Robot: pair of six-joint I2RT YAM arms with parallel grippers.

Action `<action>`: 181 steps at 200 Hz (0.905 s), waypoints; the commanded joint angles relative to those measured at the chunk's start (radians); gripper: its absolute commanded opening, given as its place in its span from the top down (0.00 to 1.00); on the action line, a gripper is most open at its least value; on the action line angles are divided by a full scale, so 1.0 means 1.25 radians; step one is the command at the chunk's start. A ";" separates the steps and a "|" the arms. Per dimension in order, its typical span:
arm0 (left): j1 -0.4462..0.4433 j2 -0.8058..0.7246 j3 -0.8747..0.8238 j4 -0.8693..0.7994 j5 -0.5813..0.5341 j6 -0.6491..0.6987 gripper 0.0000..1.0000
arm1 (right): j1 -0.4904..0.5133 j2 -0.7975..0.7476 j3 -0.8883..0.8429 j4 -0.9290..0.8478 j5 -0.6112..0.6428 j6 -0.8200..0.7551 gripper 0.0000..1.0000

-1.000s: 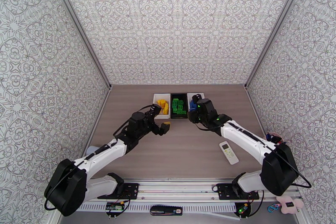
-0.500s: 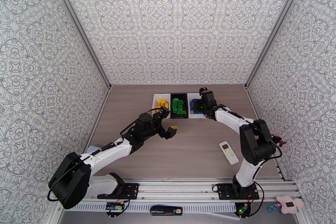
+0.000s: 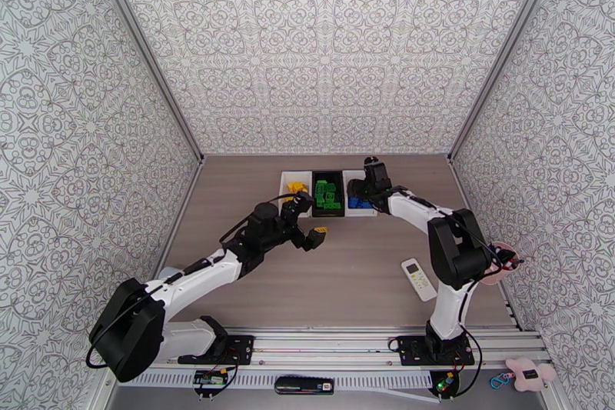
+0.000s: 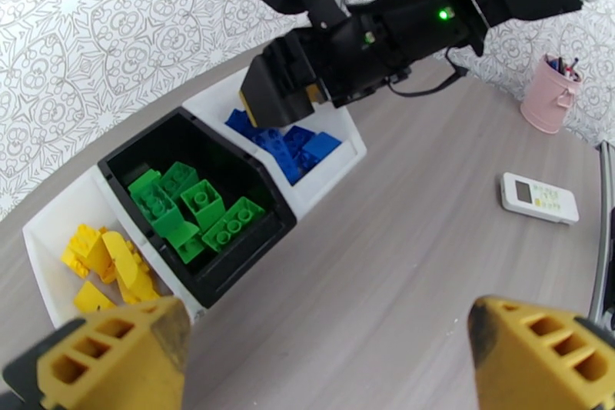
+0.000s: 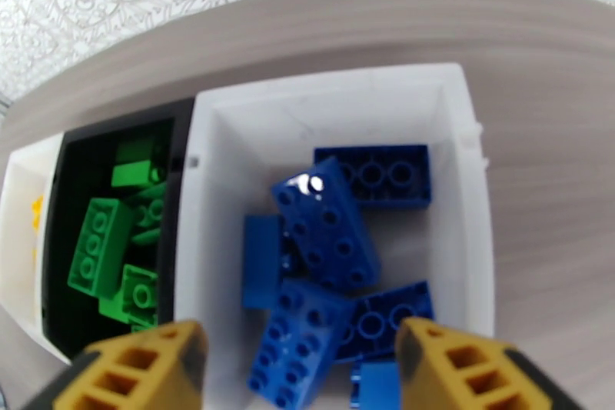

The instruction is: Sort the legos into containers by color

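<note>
Over the past second the right gripper [image 5: 304, 373] has reached forward from the near edge of the right white bin [image 5: 330, 100] to hang directly above it, the arm's elbow lifting as it went. The left gripper [image 4: 327, 361] has drifted a little to the right over the bare table [image 3: 346, 288].

The blue legos [image 5: 330, 227] lie heaped in that right white bin, several overlapping and one tilted on top. The green legos [image 4: 196, 208] fill the black bin [image 4: 246, 246] in the middle. The yellow legos [image 4: 108, 261] sit in the left white bin [image 4: 40, 258]. The three bins stand touching in a row at the far side of the table.

The right gripper's fingers are spread wide with nothing between them. Judging by that and its place over the blue pile, a blue brick has probably just been let go. The left gripper's fingers are also parted and hold nothing. It hovers near the front of the bins, pointing toward them.

With each color in its own bin and no loose brick showing on the table, the sorting looks finished or nearly so. That is hedged, though: the overhead view is small, and both arms cover strips of the table where a brick could lie.

In the right wrist view the bottom of the blue bin is cut off behind the fingers, and the yellow bin is barely a sliver at the left edge. A remote control [image 3: 419, 279] and a pink cup [image 4: 549, 94] sit well apart on the right.
</note>
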 commanded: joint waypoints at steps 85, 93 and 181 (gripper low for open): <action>0.068 -0.131 -0.033 -0.088 0.023 0.030 0.00 | -0.005 -0.401 -0.256 -0.038 0.103 -0.125 0.00; 0.086 -0.145 -0.043 -0.105 0.006 0.034 0.00 | -0.005 -0.432 -0.285 -0.036 0.133 -0.131 0.00; 0.305 -0.273 -0.239 -0.025 -0.243 0.036 0.00 | -0.035 -0.649 -0.635 0.241 0.339 -0.182 0.02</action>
